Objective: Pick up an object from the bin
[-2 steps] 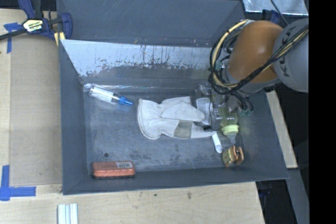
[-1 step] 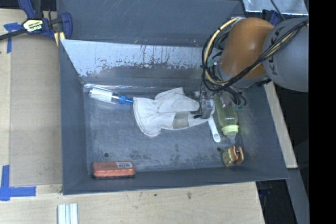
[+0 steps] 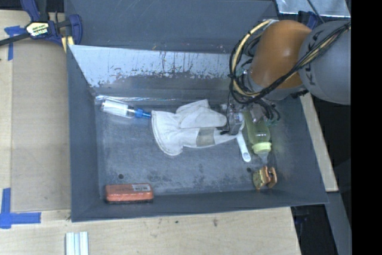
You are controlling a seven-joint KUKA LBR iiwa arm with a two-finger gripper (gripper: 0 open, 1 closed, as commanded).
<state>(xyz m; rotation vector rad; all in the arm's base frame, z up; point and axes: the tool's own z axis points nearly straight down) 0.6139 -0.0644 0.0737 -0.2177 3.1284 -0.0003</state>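
Observation:
My gripper (image 3: pixel 231 123) is low in the bin's right half, at the right end of a crumpled white glove (image 3: pixel 179 127). Its fingers sit against the glove's cuff; whether they close on it is hidden. Just right of the gripper lies a pale green bottle (image 3: pixel 259 137), with a white plastic stick (image 3: pixel 244 148) beside it. A syringe with a blue tip (image 3: pixel 122 109), in a clear wrapper, lies left of the glove.
A small brown and gold thing (image 3: pixel 265 177) lies near the front right corner. A reddish-brown bar (image 3: pixel 129 192) rests by the front left wall. The arm with its orange cover and cables hangs over the bin's right back part.

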